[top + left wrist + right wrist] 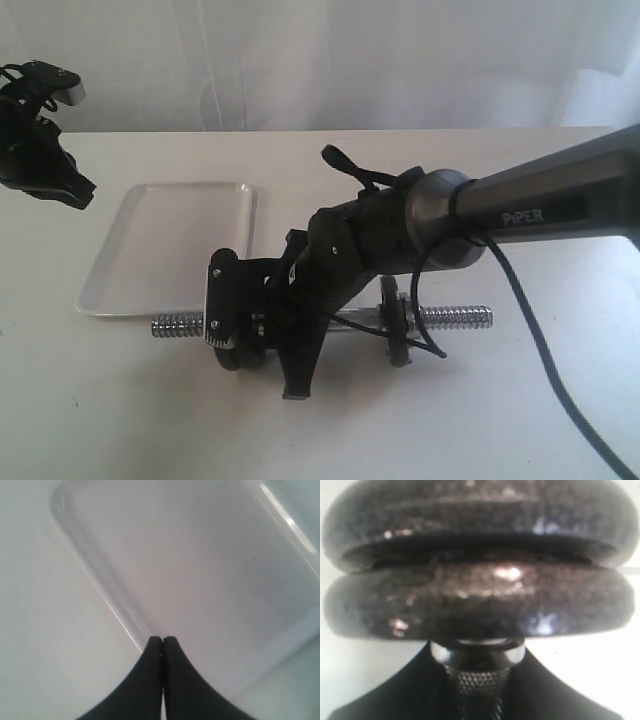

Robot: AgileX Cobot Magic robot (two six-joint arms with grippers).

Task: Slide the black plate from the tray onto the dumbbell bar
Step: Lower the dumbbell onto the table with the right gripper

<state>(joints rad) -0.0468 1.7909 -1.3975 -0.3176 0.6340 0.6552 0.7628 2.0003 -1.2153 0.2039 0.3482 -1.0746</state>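
Off the shallow silvery tray [170,250], the round black weight plate [475,607] sits near the chrome dumbbell bar [455,318]'s left end against a twin disc [475,520]; the right claw [477,680], half-parted, straddles the shaft, its grip unclear, so push squarely along the bar.

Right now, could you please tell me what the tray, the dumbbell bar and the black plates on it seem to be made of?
The tray is probably metal, though plastic is possible: pale silvery satin finish, soft sheen at its rim. The dumbbell bar looks like chromed steel: bright threaded ends, knurled grip. The black plates are likely coated cast iron: pebbly, glossy surface.
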